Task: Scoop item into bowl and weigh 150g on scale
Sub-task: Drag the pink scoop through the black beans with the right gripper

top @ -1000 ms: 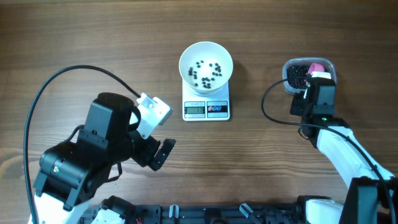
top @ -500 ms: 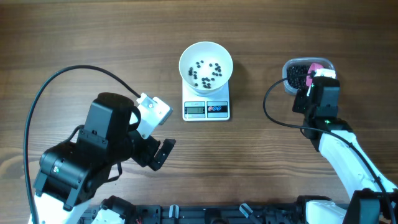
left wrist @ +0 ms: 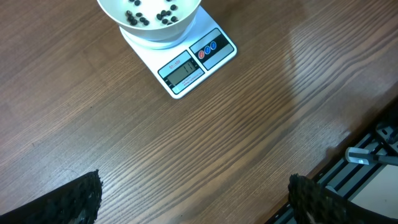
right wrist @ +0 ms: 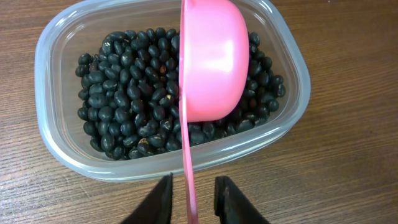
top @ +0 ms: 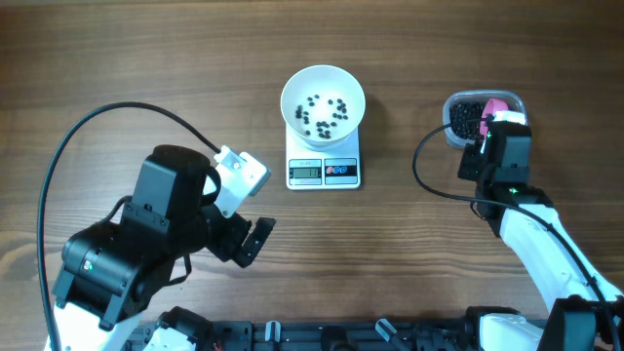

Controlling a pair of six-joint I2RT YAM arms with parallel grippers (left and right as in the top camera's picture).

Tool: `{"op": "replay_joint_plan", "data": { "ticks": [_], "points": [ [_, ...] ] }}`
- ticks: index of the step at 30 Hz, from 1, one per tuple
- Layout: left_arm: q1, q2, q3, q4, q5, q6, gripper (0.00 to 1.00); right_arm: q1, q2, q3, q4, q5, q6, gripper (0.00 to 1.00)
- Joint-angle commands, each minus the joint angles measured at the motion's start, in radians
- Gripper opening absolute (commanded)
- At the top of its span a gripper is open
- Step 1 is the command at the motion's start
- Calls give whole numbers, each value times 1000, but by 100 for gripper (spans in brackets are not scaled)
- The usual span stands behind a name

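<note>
Ahead of the right gripper point(right wrist: 194, 182), open around a pink scoop's handle, black beans point(right wrist: 124, 93) lie in a tub point(right wrist: 55, 142).

Bowl point(top: 296, 86) on scale point(top: 324, 173); well to its right, beans point(right wrist: 124, 93) in tub point(right wrist: 55, 127), scoop point(right wrist: 214, 62) above.

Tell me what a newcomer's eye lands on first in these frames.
The pink scoop stands out first. It is turned on its edge between the right gripper's open fingers, over a clear tub full of black beans, far right in the overhead view. Next is the white bowl sitting on the scale at top centre, with only a thin scatter of beans inside.
</note>
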Motion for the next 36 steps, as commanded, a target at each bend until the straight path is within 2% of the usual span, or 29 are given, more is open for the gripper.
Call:
{"op": "replay_joint_plan", "data": {
  "ticks": [1, 6, 9, 18, 26, 33, 36],
  "points": [
    [7, -5, 12, 1, -2, 15, 100, -7, -13, 3, 6, -8, 14, 20],
    [7, -5, 12, 1, -2, 15, 100, -7, -13, 3, 8, -13, 14, 13],
    [7, -5, 12, 1, -2, 15, 100, -7, -13, 4, 8, -13, 14, 4],
    [7, -5, 12, 1, -2, 15, 100, -7, -42, 16, -46, -13, 21, 4],
    [7, -5, 12, 1, -2, 15, 100, -7, -146, 143, -282, -85, 16, 4],
    [7, -5, 12, 1, -2, 15, 100, -7, -151, 259, -450, -97, 7, 4],
    [7, -5, 12, 1, -2, 15, 100, -7, -151, 330, -541, -105, -40, 4]
  ]
}}
